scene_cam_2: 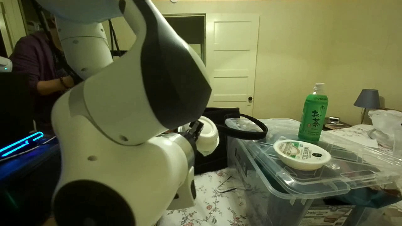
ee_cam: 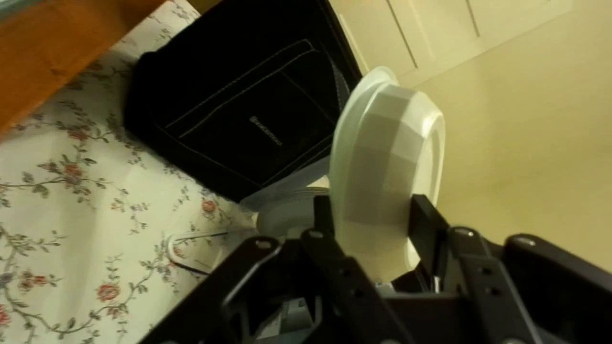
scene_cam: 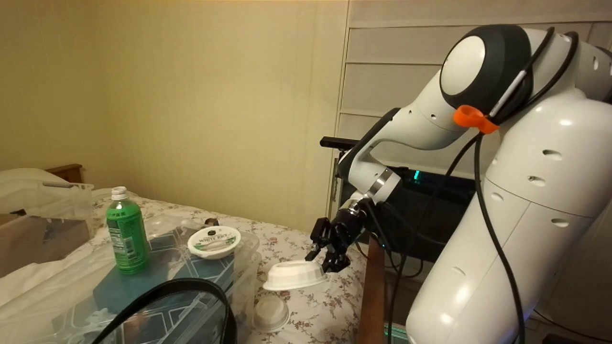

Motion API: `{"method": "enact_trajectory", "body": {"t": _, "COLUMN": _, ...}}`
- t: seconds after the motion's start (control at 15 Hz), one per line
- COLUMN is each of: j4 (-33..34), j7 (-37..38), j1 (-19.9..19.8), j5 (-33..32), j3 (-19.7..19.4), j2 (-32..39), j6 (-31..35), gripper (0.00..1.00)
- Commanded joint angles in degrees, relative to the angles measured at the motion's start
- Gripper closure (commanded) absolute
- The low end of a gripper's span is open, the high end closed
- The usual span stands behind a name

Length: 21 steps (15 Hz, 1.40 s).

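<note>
At the lower centre of an exterior view, the black Robotiq gripper point(scene_cam: 323, 261) grasps a white plastic bowl point(scene_cam: 294, 275), slightly tilted with its rim turned downward, above a floral bedsheet point(scene_cam: 311, 310); in the wrist view the bowl shows right of centre, pinched between two black fingers point(ee_cam: 428, 220), its rim on the left and its base on the right; a black bag point(ee_cam: 229, 110) stands behind it, toward the upper left; at the lower left in an exterior view, a clear plastic storage bin point(scene_cam: 244, 272) bears a green tea bottle point(scene_cam: 128, 234) and a tub labelled White Rice point(scene_cam: 214, 240); a small round tub point(scene_cam: 271, 313) lies just beside the bin; in an exterior view, a white panelled door point(scene_cam_2: 232, 66) stands at upper centre, with a table lamp point(scene_cam_2: 367, 99) at right.
</note>
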Motion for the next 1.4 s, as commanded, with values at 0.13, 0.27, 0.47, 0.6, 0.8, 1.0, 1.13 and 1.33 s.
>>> {"method": "enact_trajectory", "body": {"t": 0.13, "j4": -3.85, "j7": -1.38, "j1": 4.18, "j5": 14.99, "j3": 7.16, "j2": -4.48, "j6": 5.42, "gripper": 0.81}}
{"method": "enact_trajectory", "body": {"t": 0.27, "j4": -4.10, "j7": -3.45, "j1": 5.60, "j5": 20.68, "j3": 10.54, "j2": -5.06, "j6": 9.22, "gripper": 0.81}}
{"method": "enact_trajectory", "body": {"t": 0.47, "j4": -3.95, "j7": -7.71, "j1": 7.84, "j5": 29.63, "j3": 14.62, "j2": -5.31, "j6": 15.62, "gripper": 0.81}}
{"method": "enact_trajectory", "body": {"t": 0.6, "j4": -3.91, "j7": -11.20, "j1": 8.93, "j5": 34.98, "j3": 16.64, "j2": -5.72, "j6": 19.63, "gripper": 0.81}}
{"method": "enact_trajectory", "body": {"t": 0.8, "j4": -2.62, "j7": -15.41, "j1": 9.48, "j5": 41.93, "j3": 18.29, "j2": -5.31, "j6": 25.41, "gripper": 0.81}}
{"method": "enact_trajectory", "body": {"t": 1.0, "j4": -1.22, "j7": -21.25, "j1": 9.31, "j5": 48.00, "j3": 18.77, "j2": -4.04, "j6": 30.63, "gripper": 0.81}}
{"method": "enact_trajectory", "body": {"t": 1.13, "j4": -0.62, "j7": -25.30, "j1": 9.13, "j5": 52.11, "j3": 18.85, "j2": -3.41, "j6": 34.60, "gripper": 0.81}}
{"method": "enact_trajectory", "body": {"t": 1.33, "j4": 0.54, "j7": -29.99, "j1": 8.98, "j5": 58.29, "j3": 18.99, "j2": -2.53, "j6": 40.43, "gripper": 0.81}}
